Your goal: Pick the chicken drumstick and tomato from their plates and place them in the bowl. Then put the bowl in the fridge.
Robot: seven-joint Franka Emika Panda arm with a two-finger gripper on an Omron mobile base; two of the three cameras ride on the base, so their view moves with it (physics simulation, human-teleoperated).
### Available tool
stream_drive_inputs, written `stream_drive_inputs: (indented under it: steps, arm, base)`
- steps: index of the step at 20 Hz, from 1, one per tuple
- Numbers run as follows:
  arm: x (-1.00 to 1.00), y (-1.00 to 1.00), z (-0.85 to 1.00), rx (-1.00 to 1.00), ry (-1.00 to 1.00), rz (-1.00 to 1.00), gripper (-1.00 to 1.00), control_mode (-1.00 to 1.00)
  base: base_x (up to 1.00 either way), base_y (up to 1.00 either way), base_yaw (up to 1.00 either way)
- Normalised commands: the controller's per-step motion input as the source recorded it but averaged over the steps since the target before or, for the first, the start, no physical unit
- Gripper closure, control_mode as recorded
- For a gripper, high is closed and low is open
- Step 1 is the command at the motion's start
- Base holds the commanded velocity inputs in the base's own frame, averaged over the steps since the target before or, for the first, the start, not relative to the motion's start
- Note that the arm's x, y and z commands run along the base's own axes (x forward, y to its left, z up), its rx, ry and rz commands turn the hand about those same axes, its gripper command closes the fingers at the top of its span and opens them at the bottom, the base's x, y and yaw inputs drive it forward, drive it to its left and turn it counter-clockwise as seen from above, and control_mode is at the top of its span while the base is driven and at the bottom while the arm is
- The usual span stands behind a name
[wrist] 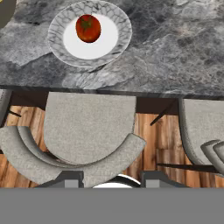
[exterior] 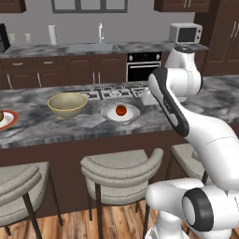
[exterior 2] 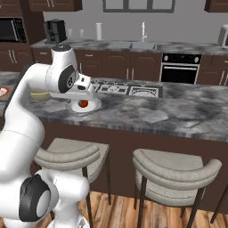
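The tomato [exterior: 121,110] lies on the white-grey plate [exterior: 132,113] on the island counter, and from above it shows as a red tomato [wrist: 88,28] on that plate [wrist: 57,33]. Left of it stands the tan bowl [exterior: 67,103]. At the far left edge the red-rimmed plate [exterior: 9,119] carries the brown chicken drumstick [exterior: 1,115], mostly cut off. My gripper [wrist: 113,180] hangs open and empty above the counter's front edge, just nearer than the tomato's plate, with its fingertips [wrist: 72,179] apart. The fridge is out of view.
Grey padded stools [exterior: 119,170] stand along the counter's near side, right under my hand. A cooktop [exterior: 114,91] is set into the island behind the plate. Sink [exterior: 93,46], oven [exterior: 142,67] and microwave [exterior: 186,32] line the back wall.
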Motion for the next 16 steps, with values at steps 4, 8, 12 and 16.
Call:
stream_drive_inputs:
  steps: [4,8,12,16]
  arm:
    - [0.00,0.02,-0.04,0.01,0.00,0.00,-1.00,-1.00]
    - [0.00,0.11,-0.23,0.00,0.07,0.10,-1.00,-1.00]
    - [-0.02,0.07,-0.17,0.00,0.03,0.11,-1.00,-1.00]
    - [0.00,0.11,-0.15,-0.04,0.01,0.11,-1.00,-1.00]
  base:
    - [0.00,0.00,0.00]
    - [0.00,0.00,0.00]
    - [0.00,0.00,0.00]
    - [0.00,0.00,0.00]
